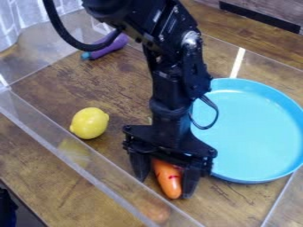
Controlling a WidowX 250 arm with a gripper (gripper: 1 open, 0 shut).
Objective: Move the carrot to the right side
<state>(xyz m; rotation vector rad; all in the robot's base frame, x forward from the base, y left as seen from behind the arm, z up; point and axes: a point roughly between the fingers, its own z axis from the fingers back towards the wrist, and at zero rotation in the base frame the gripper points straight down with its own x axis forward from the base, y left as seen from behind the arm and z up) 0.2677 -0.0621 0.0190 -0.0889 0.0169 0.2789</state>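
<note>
Wooden bench (48,155) under wide-open, empty gripper (168,177) jaws straddling the carrot (169,183): close squarely before lifting toward 3 o'clock.

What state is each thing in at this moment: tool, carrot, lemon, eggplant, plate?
tool: open, pointing straight down, jaws either side of the carrot
carrot: lying on the table between the jaws, not lifted
lemon: resting on the table, untouched
eggplant: lying at the back, partly hidden by the arm
plate: flat on the table, empty
</note>
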